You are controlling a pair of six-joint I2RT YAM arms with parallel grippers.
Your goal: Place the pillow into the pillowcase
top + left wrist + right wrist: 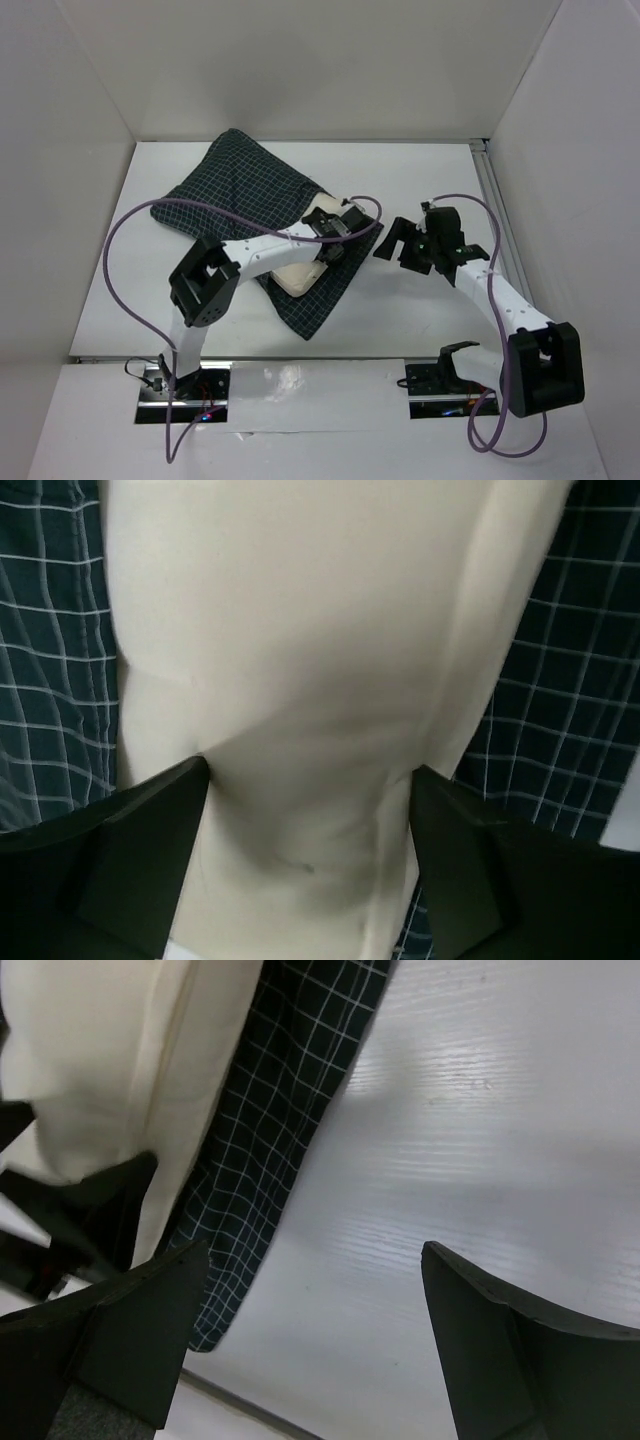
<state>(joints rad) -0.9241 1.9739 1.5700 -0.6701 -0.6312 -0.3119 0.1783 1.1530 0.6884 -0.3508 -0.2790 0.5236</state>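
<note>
The pillow (298, 277) lies in the middle of the table (420, 310), on the near right part of the pillowcase (240, 185). The checked cloth shows on both sides of it. I cannot tell whether any part of the pillow is tucked inside.

The pillowcase is spread at a slant, from the far left toward the near middle, with its far part rumpled.

The left gripper (335, 240) reaches across the pillow. In the left wrist view its jaws stand wide, and the cream fabric (300, 680) fills the gap, touching both fingers (130, 870) and creased between them.

The right gripper (392, 240) hangs just beside the pillowcase's right edge. Its 2 fingers (490, 1340) are spread wide with nothing between them, over bare table (480, 1110). In its wrist view the pillow (100, 1060) sits at the upper left on the checked cloth (270, 1130).
</note>
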